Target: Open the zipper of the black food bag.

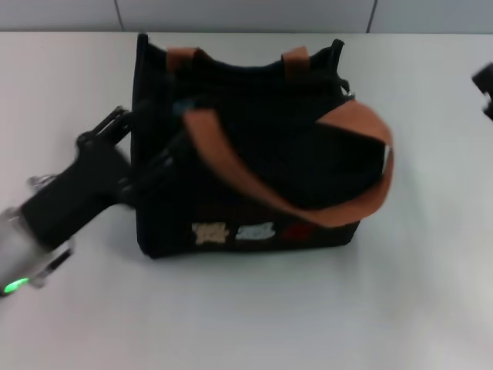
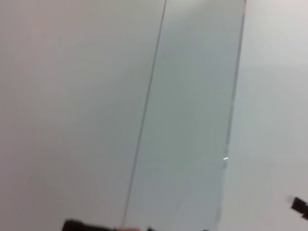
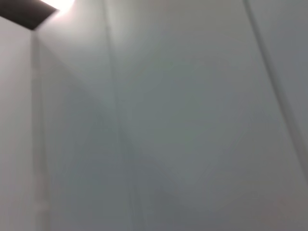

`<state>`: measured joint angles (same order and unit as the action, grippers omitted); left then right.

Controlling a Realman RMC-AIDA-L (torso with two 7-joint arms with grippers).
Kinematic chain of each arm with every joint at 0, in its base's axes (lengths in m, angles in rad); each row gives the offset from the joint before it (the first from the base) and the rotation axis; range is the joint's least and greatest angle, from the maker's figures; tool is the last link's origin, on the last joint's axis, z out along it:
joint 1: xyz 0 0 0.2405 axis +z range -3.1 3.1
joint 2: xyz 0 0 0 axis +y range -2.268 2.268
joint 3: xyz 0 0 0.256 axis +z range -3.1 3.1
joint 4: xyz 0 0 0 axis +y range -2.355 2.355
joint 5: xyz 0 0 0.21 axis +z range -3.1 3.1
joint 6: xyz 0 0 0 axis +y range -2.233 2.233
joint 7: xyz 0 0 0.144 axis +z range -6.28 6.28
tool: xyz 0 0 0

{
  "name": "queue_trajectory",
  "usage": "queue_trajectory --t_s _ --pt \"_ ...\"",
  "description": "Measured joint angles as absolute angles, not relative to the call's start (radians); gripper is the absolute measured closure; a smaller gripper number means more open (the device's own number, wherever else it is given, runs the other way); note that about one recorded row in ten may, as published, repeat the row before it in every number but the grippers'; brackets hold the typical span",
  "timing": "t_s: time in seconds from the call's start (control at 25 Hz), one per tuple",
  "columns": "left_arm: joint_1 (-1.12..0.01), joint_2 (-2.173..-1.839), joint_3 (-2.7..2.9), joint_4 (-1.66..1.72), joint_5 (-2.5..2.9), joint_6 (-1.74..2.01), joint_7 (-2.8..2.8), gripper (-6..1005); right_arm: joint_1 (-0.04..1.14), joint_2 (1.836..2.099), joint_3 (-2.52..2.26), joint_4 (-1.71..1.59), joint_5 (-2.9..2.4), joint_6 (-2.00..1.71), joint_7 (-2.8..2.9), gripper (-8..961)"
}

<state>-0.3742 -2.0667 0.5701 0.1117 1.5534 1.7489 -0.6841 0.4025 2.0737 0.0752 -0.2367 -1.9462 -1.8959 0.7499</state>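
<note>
bag: black food bag [image 1: 246, 146] upright at centre of the white tabletop [image 1: 246, 316], brown-orange handle [image 1: 308, 193] flopped across its front
zipper: runs along the bag top, pull not made out
left claw [image 1: 166, 166]: centre left, against the bag's left side, opening cannot tell
right claw [image 1: 485, 85]: right edge, well apart from bag, opening cannot tell

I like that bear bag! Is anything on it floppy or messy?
Yes. On the boxy black food bag, one wide brown-orange strap handle has flopped forward over the front instead of standing up. The left gripper is at its left side.
</note>
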Motion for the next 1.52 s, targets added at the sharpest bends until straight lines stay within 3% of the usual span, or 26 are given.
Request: queue_trajectory --t_s 0.24,0.36,0.72,1.12,1.52 --pt "-0.267 -2.025 0.719 0.388 1.68 1.949 -0.836 263 0.402 2.007 -0.306 -0.372 -2.015 -2.067 0.849 113" --pt "-0.26 -2.002 0.77 0.424 1.75 1.99 -0.839 233 0.422 1.994 -0.473 -0.379 -2.049 -2.087 0.835 113" --pt "-0.26 -2.0 0.711 0.442 1.806 1.994 -0.84 216 0.463 2.035 -0.623 -0.392 -2.062 -2.031 0.823 114" --pt "-0.26 -1.978 0.701 0.451 1.812 2.002 -0.87 216 0.472 2.037 -0.653 -0.395 -2.065 -2.025 0.826 114" --pt "-0.265 -1.978 0.699 0.452 1.813 2.003 -0.879 216 0.47 2.037 -0.654 -0.396 -2.065 -2.025 0.824 114"
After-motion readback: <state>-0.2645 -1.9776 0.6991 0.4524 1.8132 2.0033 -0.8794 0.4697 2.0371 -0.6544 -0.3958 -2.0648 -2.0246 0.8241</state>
